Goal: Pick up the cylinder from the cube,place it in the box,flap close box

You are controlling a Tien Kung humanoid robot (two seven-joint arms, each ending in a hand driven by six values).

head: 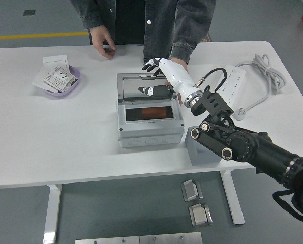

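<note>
The grey box (150,133) stands mid-table with its clear flap (137,87) raised at the back. An orange cylinder (147,112) lies inside the box's opening. My right hand (156,77), white with black fingertips, is at the flap's upper right corner, fingers spread over its top edge and the thumb in front of it; it holds nothing. The grey cube (204,150) sits right of the box, partly under my black forearm. One of the person's hands (103,47) rests curled at the far edge. The other (178,63) is just behind my hand.
A purple bowl (74,85) with white cards stands at the far left. A white power strip (229,81) and its coiled cable (265,67) lie at the far right. Metal blocks (192,190) sit on the floor below the table's near edge.
</note>
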